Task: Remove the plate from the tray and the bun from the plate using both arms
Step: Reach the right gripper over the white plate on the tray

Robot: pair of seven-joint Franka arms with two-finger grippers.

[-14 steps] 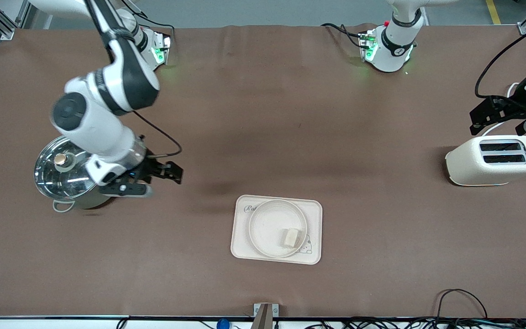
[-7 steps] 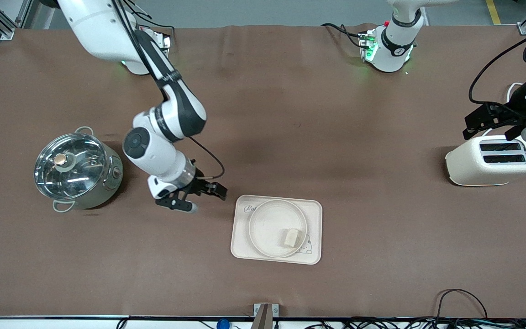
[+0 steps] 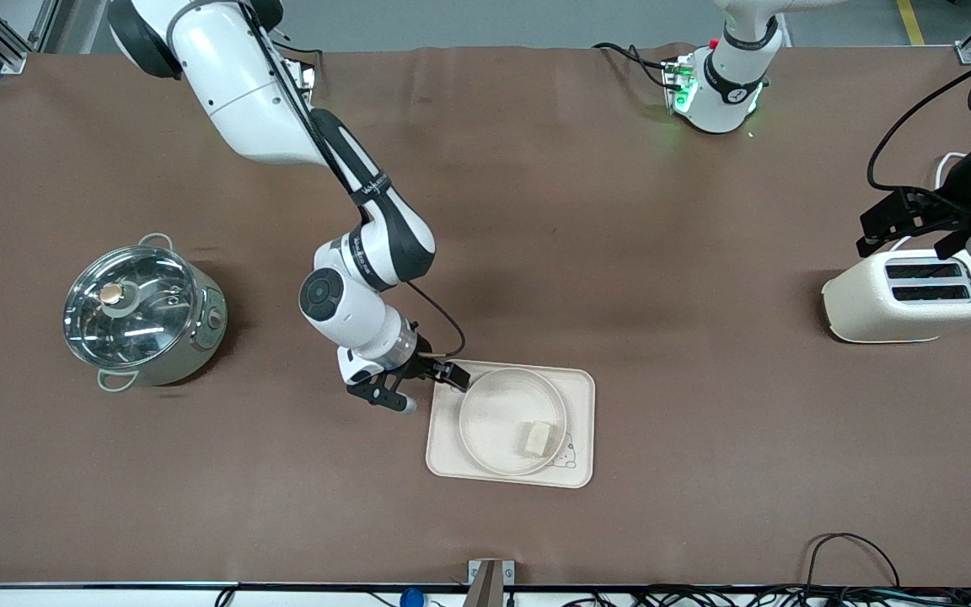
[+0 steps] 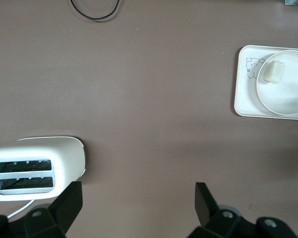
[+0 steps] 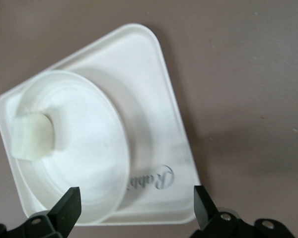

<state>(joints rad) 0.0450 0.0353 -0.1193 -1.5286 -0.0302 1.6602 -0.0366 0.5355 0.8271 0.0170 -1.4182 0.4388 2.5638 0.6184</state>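
The surface [image 3: 536, 211] is a wide brown mat; some grey floor shows beyond it. On it, well apart, stand a steel pot [image 3: 142, 314] and a white toaster [image 3: 911, 295]. The tray [image 3: 584, 421] carries the plate [image 3: 494, 413], with the bun [image 3: 538, 437] on it. The right hand [image 3: 422, 381] hovers empty at the tray's corner, jaws wide. The step looks like reaching for the plate; next, its rim must sit between the fingers. The left hand [image 3: 915, 223] waits open over the toaster.

Bare table [image 3: 536, 211] around tray [image 3: 443, 455] — pot [image 3: 144, 316], toaster [image 3: 911, 295] well apart
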